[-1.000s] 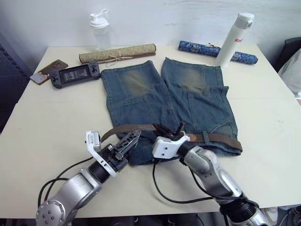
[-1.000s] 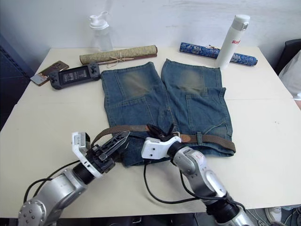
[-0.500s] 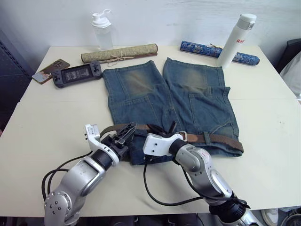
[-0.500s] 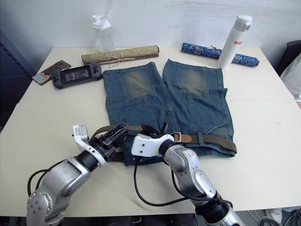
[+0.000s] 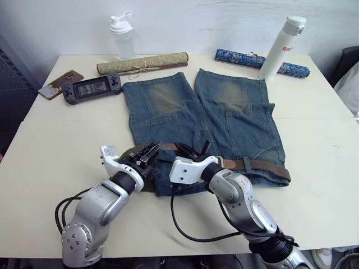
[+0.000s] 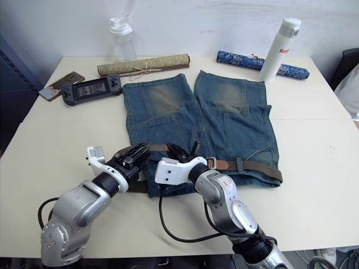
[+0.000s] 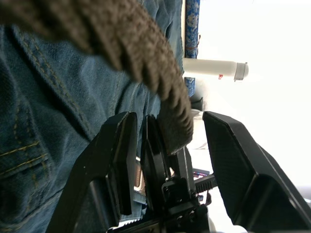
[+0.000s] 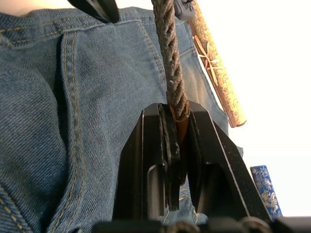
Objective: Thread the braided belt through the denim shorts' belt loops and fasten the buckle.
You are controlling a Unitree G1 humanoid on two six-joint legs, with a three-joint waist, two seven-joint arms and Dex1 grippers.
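Surface (image 5: pixel 50 140): pale cream, carries everything.

Denim shorts (image 5: pixel 235 123): flat near the centre of the surface, legs pointing toward the far edge, waistband toward the robot. Yellowish worn patches on both legs.

Braided belt (image 5: pixel 263 166): lies along the waistband. On the robot's right it passes under one of the belt loops (image 5: pixel 245 164); a tan leather section sits next to the silver buckle (image 5: pixel 217 162) near mid-waist. Toward the robot's left the strap lifts off the denim in a low arc between the two grippers.

Right gripper (image 5: pixel 190 150): over the waistband centre. Right wrist view: fingers (image 8: pixel 146 160) closed tight on the belt's tan end, the braid rising straight out from between them.

Left gripper (image 5: pixel 147 152): at the left waist corner, close beside the right gripper. Left wrist view: fingers (image 7: pixel 116 160) spread apart; the braided strap (image 7: pixel 146 63) crosses between them without being clamped.

Far edge, from right to left: white bottle (image 5: pixel 283 46) on the right, blue patterned roll (image 5: pixel 247 59) lying behind its base; tan rolled mat (image 5: pixel 143 63) just above the left leg hem; clear shaker bottle (image 5: pixel 122 36) behind it; black handheld game console (image 5: pixel 91 88) to the left of the shorts; phone (image 5: pixel 59 83) at the left edge, touching the console's end.
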